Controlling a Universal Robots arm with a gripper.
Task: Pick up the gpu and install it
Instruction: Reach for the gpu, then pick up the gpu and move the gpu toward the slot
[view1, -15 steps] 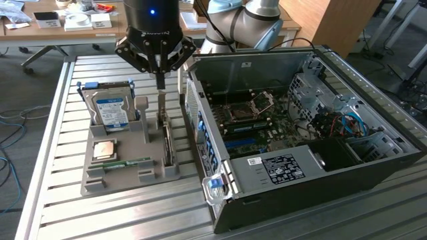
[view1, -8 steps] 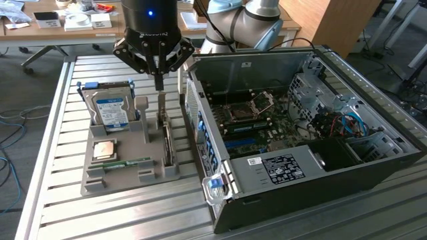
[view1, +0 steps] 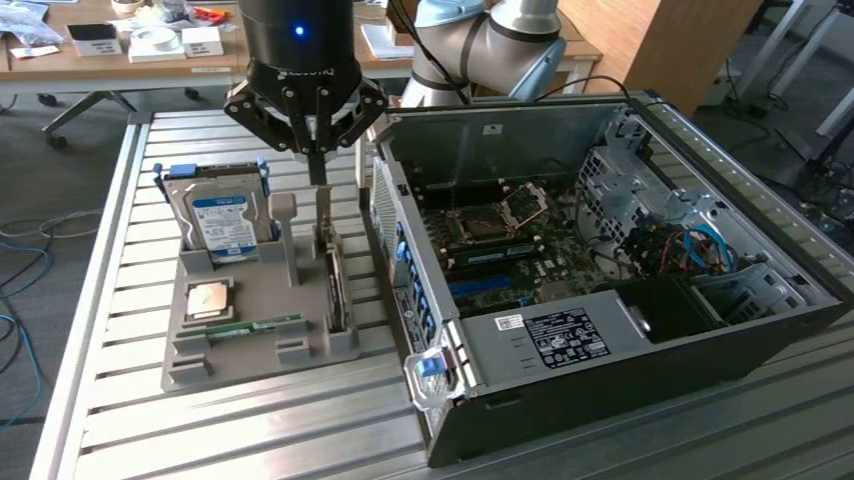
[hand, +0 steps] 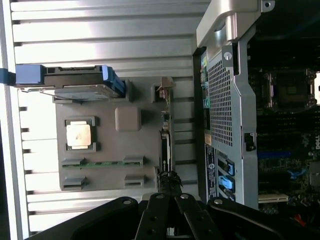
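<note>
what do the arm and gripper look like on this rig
The gripper has a glossy black cylindrical body with a small blue light, white lettering on a band near its lower edge, and black jointed linkage fingers that taper to narrow tips. The arm behind it is made of rounded silver-grey segments with pale blue joint caps, and a black cable runs beside it.

My claw is hovering over the gpu. The case wall is crowding close on one side, and the tray toward the drive is lying open.
</note>
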